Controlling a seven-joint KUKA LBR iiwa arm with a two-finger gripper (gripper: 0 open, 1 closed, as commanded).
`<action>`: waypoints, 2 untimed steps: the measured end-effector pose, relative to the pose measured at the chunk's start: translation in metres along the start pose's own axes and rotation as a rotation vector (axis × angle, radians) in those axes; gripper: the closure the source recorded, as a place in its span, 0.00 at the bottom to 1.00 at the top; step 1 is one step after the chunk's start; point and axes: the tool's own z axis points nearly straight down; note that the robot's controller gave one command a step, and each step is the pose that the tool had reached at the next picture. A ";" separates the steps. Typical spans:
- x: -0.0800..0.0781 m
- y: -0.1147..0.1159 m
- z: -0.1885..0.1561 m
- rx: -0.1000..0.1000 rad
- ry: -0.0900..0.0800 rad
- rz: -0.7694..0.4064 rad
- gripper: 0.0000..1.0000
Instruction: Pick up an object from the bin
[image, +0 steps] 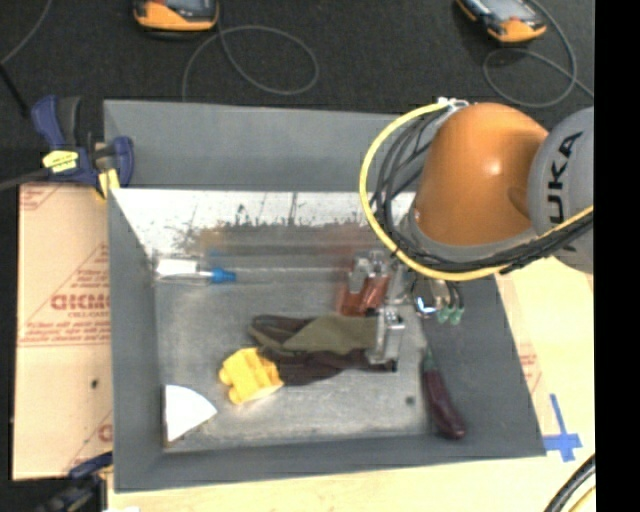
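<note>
The gripper (383, 332) stands low in the bin (135, 350), right of the middle of the floor, and its metal tip comes down at the right end of a crumpled cloth (318, 345), olive on top and dark underneath. Whether the gripper is apart or together I cannot tell from here, because the wrist covers much of it. A small reddish-brown piece (360, 295) sits just beside it on the far side; I cannot say if it is touched or held. I think the cloth is the likely thing to be picked, since it lies directly under the tool, spread across the middle of the floor where the reach is free. The arm comes in from the right and points almost straight down, with its orange cover (475, 175) and a loop of cables (385, 215) hanging above the back wall. Further out, a yellow toy (248, 376) touches the left end of the cloth, a white piece (186, 410) lies in the near left corner, a pen with a blue cap (195, 271) lies along the back, and a dark purple thing (441, 400) rests on the right slope.
</note>
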 end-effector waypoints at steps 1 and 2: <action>-0.001 0.000 -0.004 0.000 -0.008 0.000 0.00; -0.001 0.002 0.026 -0.001 -0.013 0.077 0.00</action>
